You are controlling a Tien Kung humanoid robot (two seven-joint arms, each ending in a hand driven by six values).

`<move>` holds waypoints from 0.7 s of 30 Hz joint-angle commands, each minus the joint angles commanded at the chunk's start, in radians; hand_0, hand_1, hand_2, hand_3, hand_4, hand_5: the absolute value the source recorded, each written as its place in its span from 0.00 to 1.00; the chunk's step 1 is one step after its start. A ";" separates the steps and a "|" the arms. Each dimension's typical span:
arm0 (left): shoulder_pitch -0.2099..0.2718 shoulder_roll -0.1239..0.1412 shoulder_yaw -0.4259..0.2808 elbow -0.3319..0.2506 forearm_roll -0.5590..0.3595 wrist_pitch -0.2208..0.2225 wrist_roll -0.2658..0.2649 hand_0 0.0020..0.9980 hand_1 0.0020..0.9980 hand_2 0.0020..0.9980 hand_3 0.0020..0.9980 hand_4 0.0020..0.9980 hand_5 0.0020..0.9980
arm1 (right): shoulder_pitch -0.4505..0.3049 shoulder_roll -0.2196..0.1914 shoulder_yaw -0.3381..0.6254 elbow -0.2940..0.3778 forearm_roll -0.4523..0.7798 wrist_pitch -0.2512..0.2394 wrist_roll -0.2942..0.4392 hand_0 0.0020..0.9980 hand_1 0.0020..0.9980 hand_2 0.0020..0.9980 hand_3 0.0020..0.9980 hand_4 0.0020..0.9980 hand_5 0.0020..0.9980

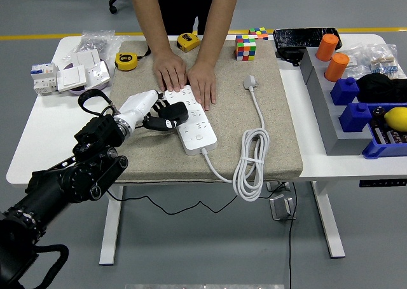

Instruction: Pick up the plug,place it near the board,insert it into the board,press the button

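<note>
A white power strip (193,119) lies diagonally on the beige mat (273,98). Its cord loops at the mat's front right and ends in a white plug (250,82). My left hand (154,114) reaches in from the lower left and is shut on a black plug (172,115), which sits over the strip's left side at about mid-length. Whether the prongs are in a socket is hidden. A person at the far side presses both hands (186,79) flat on the strip's far end. My right arm is out of sight.
Two yellow tape measures (126,61) and a colour cube (245,47) lie at the mat's back. White switches and breakers (67,76) sit far left. A grey rack with orange and blue parts (346,89) stands at the right.
</note>
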 joint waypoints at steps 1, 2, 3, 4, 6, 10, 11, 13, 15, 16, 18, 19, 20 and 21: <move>-0.001 0.000 0.001 0.000 0.000 0.000 0.000 0.46 0.61 0.58 0.55 0.89 0.44 | 0.000 0.000 0.000 0.000 0.000 0.000 0.000 0.97 0.91 0.86 0.86 1.00 0.90; -0.002 0.000 0.001 0.001 0.001 -0.001 0.000 0.46 0.61 0.58 0.55 0.89 0.44 | 0.000 0.000 0.000 0.000 0.000 0.000 0.000 0.97 0.91 0.86 0.86 1.00 0.90; -0.004 0.000 0.002 0.001 0.001 -0.002 0.001 0.46 0.61 0.58 0.55 0.89 0.44 | 0.001 0.000 0.000 0.000 0.000 0.000 0.000 0.97 0.91 0.86 0.86 1.00 0.90; -0.005 0.000 0.002 0.001 0.001 -0.003 0.001 0.46 0.62 0.59 0.56 0.89 0.44 | 0.001 0.000 0.000 0.000 0.001 0.000 0.000 0.97 0.91 0.86 0.86 1.00 0.90; -0.006 0.000 0.003 0.003 0.002 -0.004 0.002 0.46 0.62 0.59 0.56 0.89 0.44 | 0.001 0.001 0.001 0.000 0.001 0.000 0.000 0.97 0.91 0.86 0.86 1.00 0.90; -0.010 0.000 0.005 0.009 0.003 -0.005 0.003 0.47 0.62 0.59 0.56 0.89 0.44 | 0.002 0.001 0.001 0.000 0.003 0.001 0.001 0.97 0.91 0.86 0.86 1.00 0.90; -0.010 0.000 0.005 0.010 0.003 -0.005 0.003 0.47 0.62 0.59 0.56 0.89 0.44 | 0.002 0.001 0.001 0.000 0.003 0.001 0.000 0.97 0.91 0.86 0.86 1.00 0.90; -0.013 0.000 0.005 0.014 0.004 -0.006 0.004 0.47 0.62 0.59 0.56 0.89 0.44 | 0.003 0.001 0.002 0.000 0.003 0.001 0.001 0.97 0.91 0.86 0.86 1.00 0.90; -0.016 0.000 0.006 0.019 0.005 -0.005 0.004 0.47 0.62 0.59 0.56 0.89 0.44 | 0.004 0.001 0.003 0.000 0.003 0.001 0.000 0.97 0.91 0.86 0.86 1.00 0.90; -0.017 0.000 0.006 0.024 0.007 -0.004 0.004 0.47 0.62 0.58 0.55 0.89 0.44 | 0.004 0.001 0.003 0.000 0.003 0.001 0.000 0.97 0.91 0.86 0.86 1.00 0.90; -0.019 0.000 0.004 0.028 0.010 -0.002 0.004 0.47 0.62 0.58 0.55 0.89 0.44 | 0.005 0.001 0.003 0.000 0.004 0.001 0.000 0.97 0.91 0.86 0.86 1.00 0.90; -0.020 0.000 0.004 0.030 0.013 0.002 0.004 0.47 0.62 0.58 0.55 0.89 0.44 | 0.005 0.001 0.003 0.000 0.004 0.001 0.001 0.97 0.91 0.86 0.86 1.00 0.90; -0.020 0.000 0.004 0.030 0.018 0.006 0.004 0.47 0.62 0.58 0.55 0.89 0.44 | 0.005 0.001 0.003 0.000 0.005 0.001 0.001 0.97 0.91 0.86 0.86 1.00 0.90; -0.021 0.000 0.005 0.030 0.027 0.011 0.004 0.47 0.62 0.58 0.55 0.89 0.44 | 0.005 0.001 0.004 0.000 0.005 0.001 0.001 0.97 0.91 0.86 0.86 1.00 0.90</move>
